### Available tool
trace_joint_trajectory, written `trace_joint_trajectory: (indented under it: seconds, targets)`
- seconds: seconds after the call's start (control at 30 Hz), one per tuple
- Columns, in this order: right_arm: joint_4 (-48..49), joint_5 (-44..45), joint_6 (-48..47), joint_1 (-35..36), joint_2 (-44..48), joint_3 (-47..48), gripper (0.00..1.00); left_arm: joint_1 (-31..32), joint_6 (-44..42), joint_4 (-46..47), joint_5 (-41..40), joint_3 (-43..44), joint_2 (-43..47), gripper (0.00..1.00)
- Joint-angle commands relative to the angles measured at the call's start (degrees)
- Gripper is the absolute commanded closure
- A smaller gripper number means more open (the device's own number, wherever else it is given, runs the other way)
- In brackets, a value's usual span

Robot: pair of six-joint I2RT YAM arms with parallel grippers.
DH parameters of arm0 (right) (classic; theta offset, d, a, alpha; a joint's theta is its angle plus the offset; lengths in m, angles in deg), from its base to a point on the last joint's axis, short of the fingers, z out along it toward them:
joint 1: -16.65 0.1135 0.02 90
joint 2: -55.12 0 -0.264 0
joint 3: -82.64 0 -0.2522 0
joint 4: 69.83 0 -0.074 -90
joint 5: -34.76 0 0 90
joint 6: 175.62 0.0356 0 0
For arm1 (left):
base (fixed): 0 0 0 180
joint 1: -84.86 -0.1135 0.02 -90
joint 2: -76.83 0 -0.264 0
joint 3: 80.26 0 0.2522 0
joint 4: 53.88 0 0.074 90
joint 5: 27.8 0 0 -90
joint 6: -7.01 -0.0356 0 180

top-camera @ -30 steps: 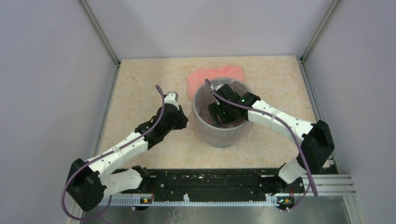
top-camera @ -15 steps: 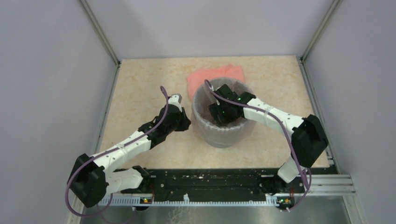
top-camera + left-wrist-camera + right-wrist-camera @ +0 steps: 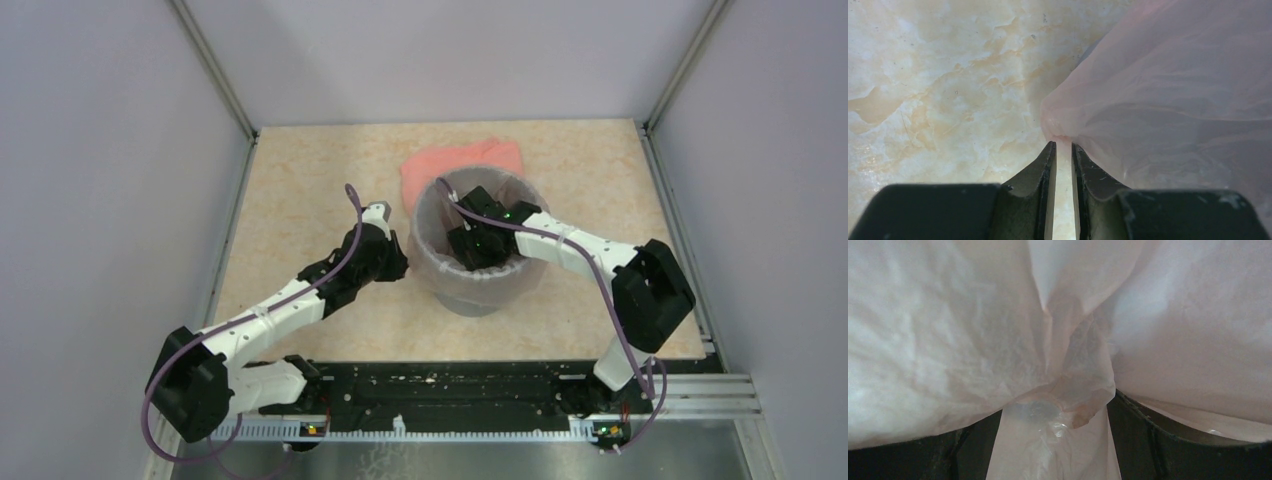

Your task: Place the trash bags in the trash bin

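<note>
Bag-seating step: left fingers [image 3: 1048, 165] are nearly shut and empty beside the trash bag [image 3: 1173, 100] outside the trash bin [image 3: 470, 308], right fingers [image 3: 1133, 440] are spread inside it with film bunched between, so next likely means pushing the film deeper.

On counter [image 3: 300, 170], trash bin [image 3: 468, 306] is set near the mid, a bit to the R. Inside bin, trash bag [image 3: 500, 285] is laid, & it is hung over the rim at front & sides, down the outside wall. Just behind bin, folded sheet [image 3: 455, 160] is laid flat on counter, partly hidden by bin. Just L of bin, left fingers [image 3: 1045, 170] are placed; a bit of bag's hung edge is just beyond their tips. Down inside bin, right fingers [image 3: 1138, 427] are placed, spread apart, w/ bag bunched btw & in front of them.
</note>
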Motion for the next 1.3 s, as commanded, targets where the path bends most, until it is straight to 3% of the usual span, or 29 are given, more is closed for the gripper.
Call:
trace_joint_trajectory:
  seconds: [0.0,1.27]
  targets:
    - [2.25,2.04,-0.09,-0.61,-0.61,-0.91,0.25,-0.22,-0.97,3.00,0.69,0.54,-0.19,0.77]
    - [9.78,5.82,0.80,-0.69,-4.76,-6.65,0.25,-0.22,-1.48,0.49,2.39,3.31,-0.39,0.77]
